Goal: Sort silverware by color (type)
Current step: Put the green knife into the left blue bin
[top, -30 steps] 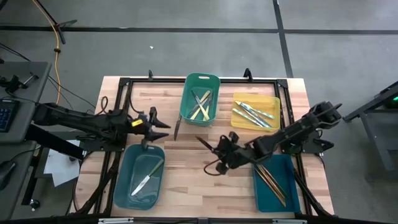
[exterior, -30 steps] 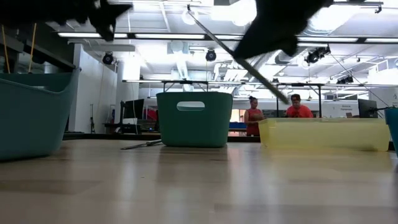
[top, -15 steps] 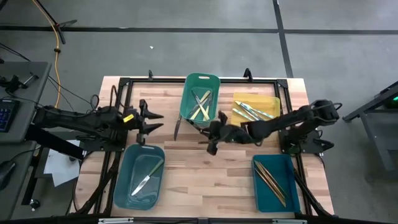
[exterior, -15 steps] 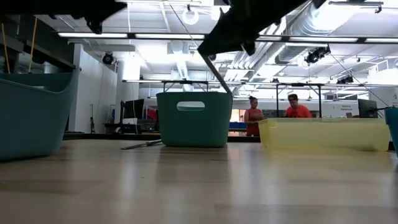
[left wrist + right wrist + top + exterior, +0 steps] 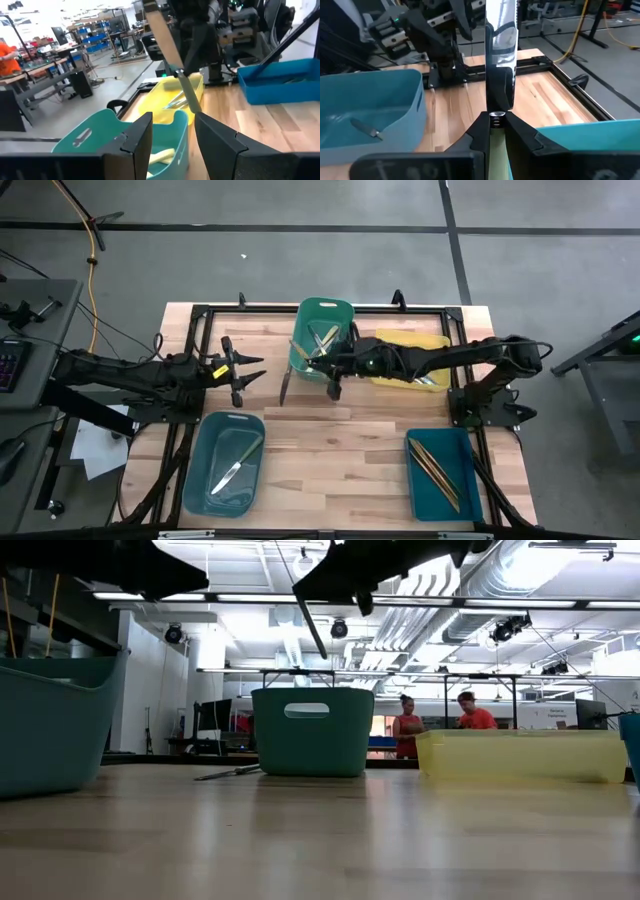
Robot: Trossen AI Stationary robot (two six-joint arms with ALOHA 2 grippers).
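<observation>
Knife [image 5: 496, 85], pale yellow handle: clamped in the right hand [image 5: 335, 366], raised over the near rim of the green bin [image 5: 322, 340] at the table's [image 5: 330, 465] far side. 
Left hand [image 5: 243, 373]: fingers spread, holding nothing, left of the green bin. 
Loose utensil [image 5: 284, 387]: flat on the table beside that bin.

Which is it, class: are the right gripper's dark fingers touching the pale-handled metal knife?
Touching. The right wrist view shows the right gripper shut on the pale-handled metal knife, fingers pressed against the handle.
</observation>
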